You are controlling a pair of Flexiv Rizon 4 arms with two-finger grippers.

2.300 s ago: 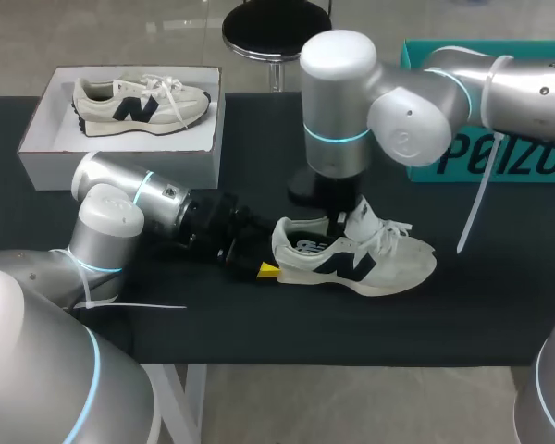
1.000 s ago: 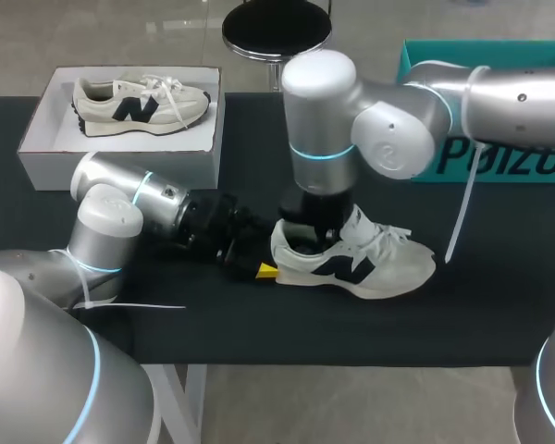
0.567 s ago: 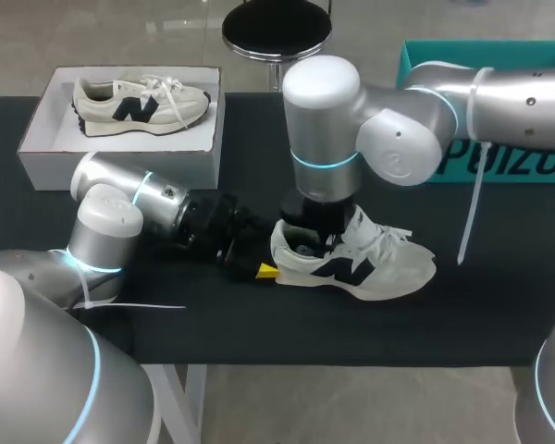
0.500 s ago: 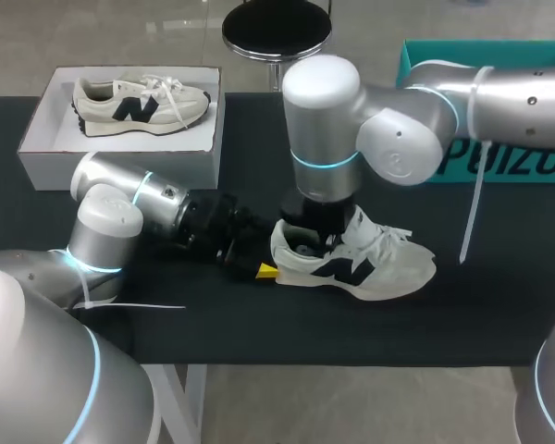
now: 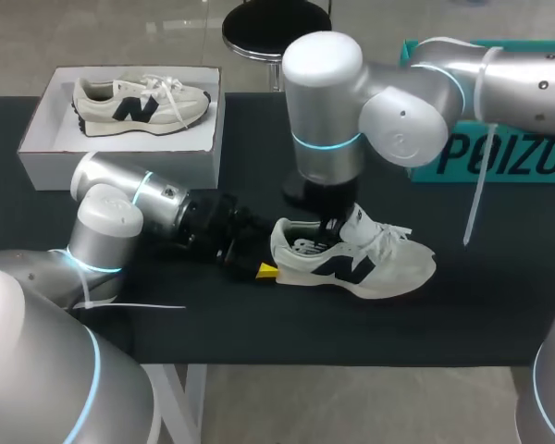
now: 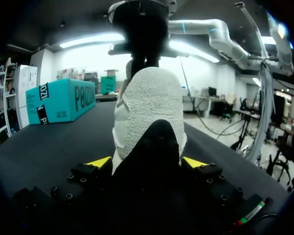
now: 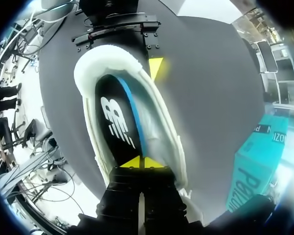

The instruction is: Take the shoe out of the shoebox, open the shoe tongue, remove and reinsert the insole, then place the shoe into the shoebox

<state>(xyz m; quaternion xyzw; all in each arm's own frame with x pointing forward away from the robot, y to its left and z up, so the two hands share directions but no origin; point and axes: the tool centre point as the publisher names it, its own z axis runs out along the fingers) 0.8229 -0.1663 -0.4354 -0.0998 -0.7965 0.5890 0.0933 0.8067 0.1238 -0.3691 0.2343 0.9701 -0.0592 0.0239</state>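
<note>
On the dark surface [image 5: 213,319], at the frame's centre, the shoe [image 5: 375,264] is clamped at its heel by the left claw [image 6: 147,162]. The insole [image 7: 118,128] inside is pinched by the right claw [image 7: 142,162], tips together.

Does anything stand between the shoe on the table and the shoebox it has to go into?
Yes. The left arm lies between the shoe and the shoebox, with the left tool clamped on the heel. A second shoe already lies in the box, along its far side.
</note>
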